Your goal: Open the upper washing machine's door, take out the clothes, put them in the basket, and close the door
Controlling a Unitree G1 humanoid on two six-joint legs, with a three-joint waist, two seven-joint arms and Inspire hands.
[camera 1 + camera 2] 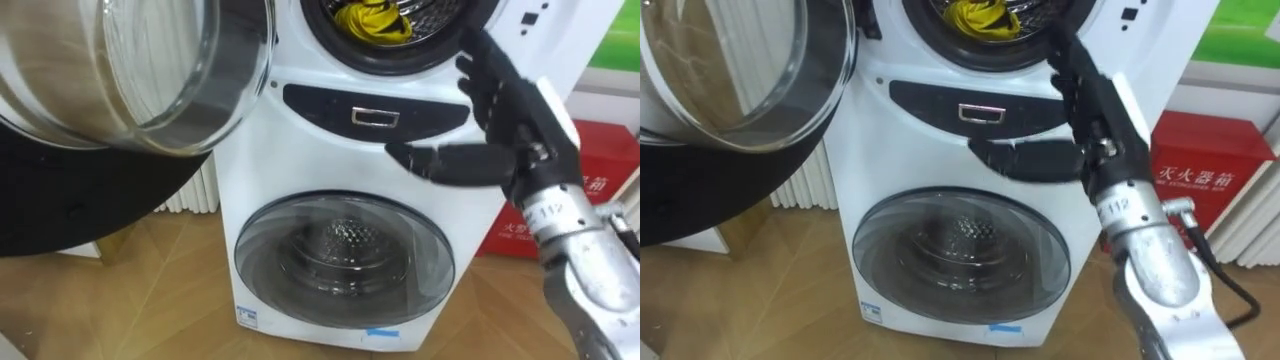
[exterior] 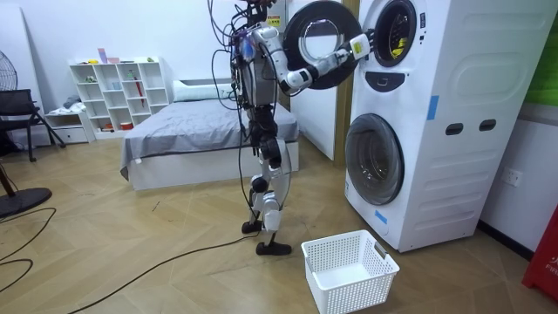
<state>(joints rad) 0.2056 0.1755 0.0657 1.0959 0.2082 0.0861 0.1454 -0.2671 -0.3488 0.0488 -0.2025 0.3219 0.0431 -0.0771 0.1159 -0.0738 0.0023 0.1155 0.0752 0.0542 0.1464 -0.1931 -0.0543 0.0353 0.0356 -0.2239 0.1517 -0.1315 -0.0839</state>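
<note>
Reach for laundry in upper drum (image 1: 432, 16)
Right hand (image 1: 515, 110), fingers spread apart and empty, hovers at five o'clock of the yellow cloth (image 1: 372, 20); door (image 1: 150, 80) stands wide for access.

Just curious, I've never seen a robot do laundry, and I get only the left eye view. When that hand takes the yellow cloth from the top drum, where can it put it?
Observer: The room view shows a white basket on the floor, in front of the lower door of the washing machine.
Visitor: Is the robot near it?
Observer: Yes. It stands upright facing the machine, and its feet are just to the room view's left of the basket.
Visitor: What's behind the robot?
Observer: A bed with a grey cover.
</note>
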